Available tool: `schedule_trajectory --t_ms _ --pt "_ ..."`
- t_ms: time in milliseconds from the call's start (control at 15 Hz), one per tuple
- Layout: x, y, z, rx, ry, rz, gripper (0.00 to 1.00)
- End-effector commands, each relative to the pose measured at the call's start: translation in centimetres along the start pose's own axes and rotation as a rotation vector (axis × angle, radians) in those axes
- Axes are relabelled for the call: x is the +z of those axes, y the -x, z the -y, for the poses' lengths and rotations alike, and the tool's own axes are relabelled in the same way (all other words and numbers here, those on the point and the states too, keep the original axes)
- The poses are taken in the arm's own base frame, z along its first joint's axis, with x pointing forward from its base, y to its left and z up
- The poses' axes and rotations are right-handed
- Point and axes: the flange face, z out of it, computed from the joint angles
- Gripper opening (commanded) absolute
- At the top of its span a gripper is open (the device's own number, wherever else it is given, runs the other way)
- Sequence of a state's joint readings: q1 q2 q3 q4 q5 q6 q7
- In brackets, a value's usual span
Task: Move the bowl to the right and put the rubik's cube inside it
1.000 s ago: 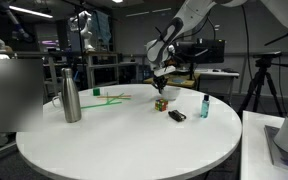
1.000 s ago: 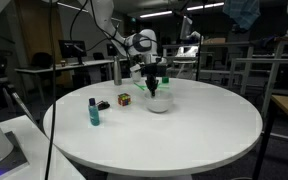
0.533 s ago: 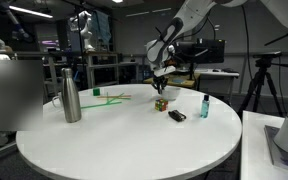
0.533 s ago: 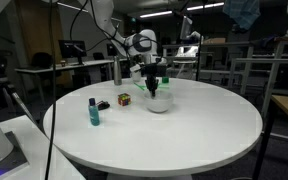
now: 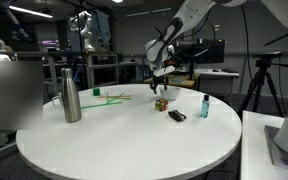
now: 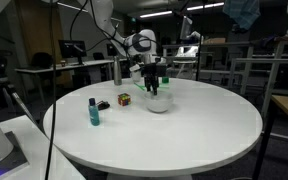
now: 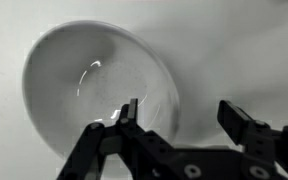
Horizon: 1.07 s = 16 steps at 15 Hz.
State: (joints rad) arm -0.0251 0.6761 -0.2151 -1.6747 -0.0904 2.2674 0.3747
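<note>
Tool newly open over bowl; rubik's cube, black object, teal bottle beside.

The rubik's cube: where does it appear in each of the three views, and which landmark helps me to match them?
In an exterior view: the rubik's cube sits near the picture's middle, left of the flat black object.
In an exterior view: the rubik's cube sits left of the bowl.
Wrist view: not in it; only the bowl shows.
Shared landmark: the teal bottle, in both exterior views.
</note>
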Motion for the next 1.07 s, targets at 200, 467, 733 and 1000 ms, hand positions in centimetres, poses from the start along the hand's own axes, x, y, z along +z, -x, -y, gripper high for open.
schedule_trajectory --t_ms 200,467,733,1000 --pt "-2.1 -0.1 1.1 0.054 0.039 -0.028 1.0" --pt "-2.5 0.1 1.7 0.126 0.068 -0.032 1.0" --pt "-3.2 0.8 2.2 0.22 0.086 0.015 1.0" --pt "-5.0 2.3 2.6 0.209 0.085 0.134 1.0"
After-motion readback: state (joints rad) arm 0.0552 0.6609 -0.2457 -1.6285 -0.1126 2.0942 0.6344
